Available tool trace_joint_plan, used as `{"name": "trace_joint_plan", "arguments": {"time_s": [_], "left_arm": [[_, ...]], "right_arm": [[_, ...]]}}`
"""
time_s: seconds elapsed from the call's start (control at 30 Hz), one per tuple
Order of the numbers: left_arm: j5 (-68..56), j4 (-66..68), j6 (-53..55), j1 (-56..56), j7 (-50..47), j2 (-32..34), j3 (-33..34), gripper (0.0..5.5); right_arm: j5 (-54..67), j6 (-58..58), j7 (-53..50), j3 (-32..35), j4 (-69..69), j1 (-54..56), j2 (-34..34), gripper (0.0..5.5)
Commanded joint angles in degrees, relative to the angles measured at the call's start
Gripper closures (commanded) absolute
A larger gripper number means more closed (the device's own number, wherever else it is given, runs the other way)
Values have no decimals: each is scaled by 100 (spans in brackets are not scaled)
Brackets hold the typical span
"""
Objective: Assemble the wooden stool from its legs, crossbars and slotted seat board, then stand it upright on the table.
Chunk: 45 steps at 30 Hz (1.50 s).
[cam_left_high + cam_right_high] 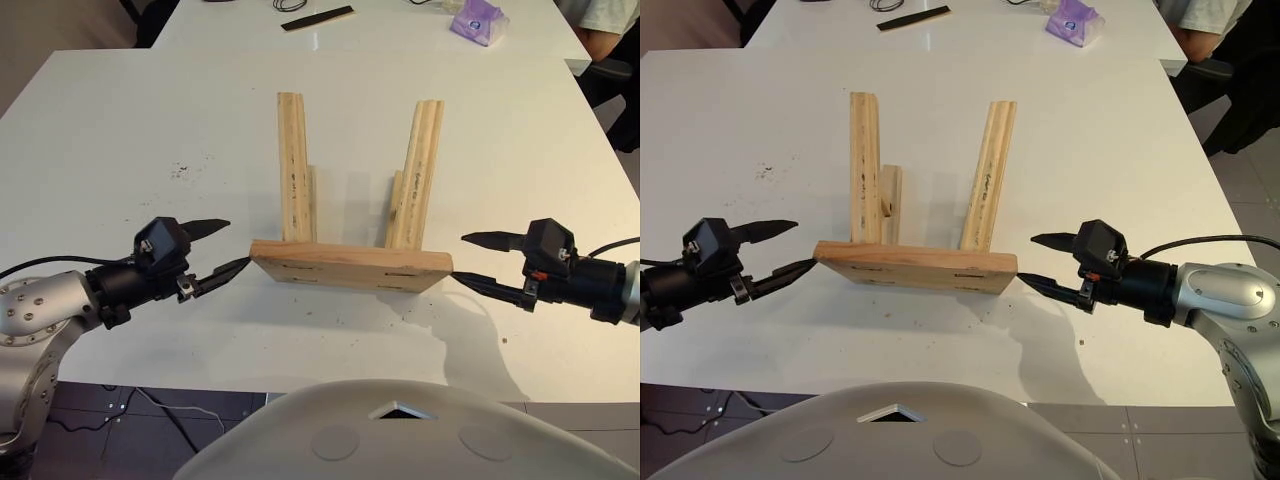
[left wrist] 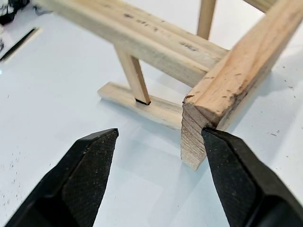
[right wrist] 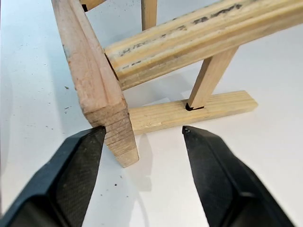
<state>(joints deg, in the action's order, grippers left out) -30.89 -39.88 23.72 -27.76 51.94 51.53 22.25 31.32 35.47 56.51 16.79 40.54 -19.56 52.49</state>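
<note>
1. An assembled stool (image 1: 348,200) lies on its side in the middle of a white desk (image 1: 120,130). Its seat board (image 1: 348,267) stands on its long edge nearest the robot, and the legs point away.
2. The left tool (image 1: 238,242) sits at the board's left end, fingers spread and gripping nothing. One finger touches the board's corner.
3. The right tool (image 1: 459,257) mirrors it at the right end, also spread and empty, with one finger against the end grain.
4. Handling, as a judgement: the wood looks stiff and fairly light. The slotted joints may be only pressed together, so pulling on a leg could loosen them. The two short ends of the board look like the safest hold, one tool on each, tipping the stool evenly.
5. Count: one seat board; four legs (image 1: 293,165), in two stacked pairs; two thin crossbars (image 2: 135,78), each joining an upper leg to a lower one.
</note>
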Motion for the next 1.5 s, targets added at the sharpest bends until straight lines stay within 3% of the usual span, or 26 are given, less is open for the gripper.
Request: {"name": "trace_joint_plan", "arguments": {"time_s": [0.03,0.3,0.53,0.67,1.03,1.17,1.3,1.5], "left_arm": [[612,745,-570,118,272,-89,-719,221],[2296,2761,-2219,410,-53,-649,-2064,221],[2420,2671,-2272,748,-219,-1147,-2790,221],[2304,2209,-2114,700,-114,-1055,-2878,221],[591,404,-876,441,136,-639,-1888,221],[-756,-460,-8,336,79,-396,-1081,221],[-2794,-891,707,704,-148,124,86,221],[-5249,-766,1079,1483,-767,898,471,221]], "right_arm": [[-928,-896,26,-786,-1084,121,-29,248],[-2145,-2053,-512,-2051,-2287,562,-749,248],[-2180,-2074,-474,-2408,-2057,488,-886,248],[-2107,-1968,-505,-2423,-1857,472,-914,248],[-877,-802,-350,-1489,-125,280,-674,248],[497,-43,-214,-537,647,437,-416,248],[2701,546,-397,683,949,945,74,248],[5229,461,-1183,1117,750,1757,745,248]]}}
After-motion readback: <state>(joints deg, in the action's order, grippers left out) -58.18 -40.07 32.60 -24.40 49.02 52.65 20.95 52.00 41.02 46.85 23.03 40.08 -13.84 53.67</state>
